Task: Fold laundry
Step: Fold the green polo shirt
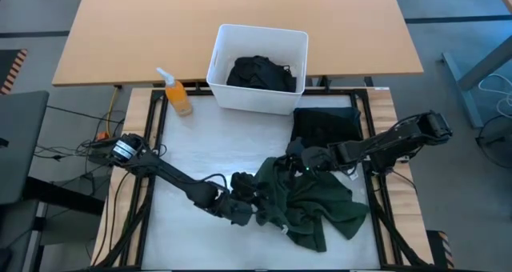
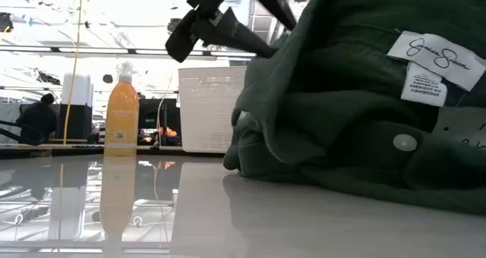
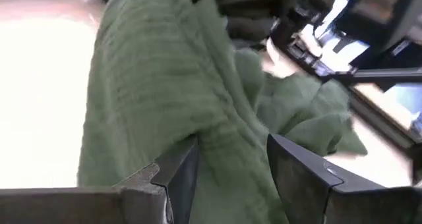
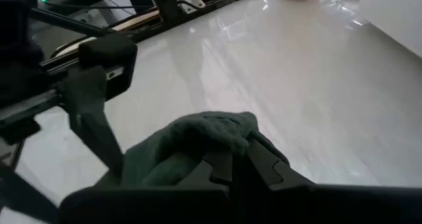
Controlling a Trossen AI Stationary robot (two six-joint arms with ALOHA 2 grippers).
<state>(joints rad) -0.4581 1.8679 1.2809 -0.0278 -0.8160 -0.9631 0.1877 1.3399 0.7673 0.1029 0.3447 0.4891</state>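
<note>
Crumpled dark green cloth garment (image 1: 308,204) lies on the white tabletop (image 1: 200,156) toward five o'clock of its centre, a white label and pale button showing in the low view; left gripper (image 1: 244,210) sits at the garment's nine o'clock edge, fingers (image 3: 300,174) spread apart with green cloth lying between them, not pinched. Right gripper (image 1: 294,166) is at the garment's twelve o'clock edge, fingers closed tight on a bunched fold of it; folded black cloth garment (image 1: 324,124) lies flat just beyond, and more black cloth (image 1: 260,72) fills the white rectangular plastic bin (image 1: 256,96) at twelve o'clock, an orange spray bottle (image 1: 178,94) at the bin's nine o'clock.
</note>
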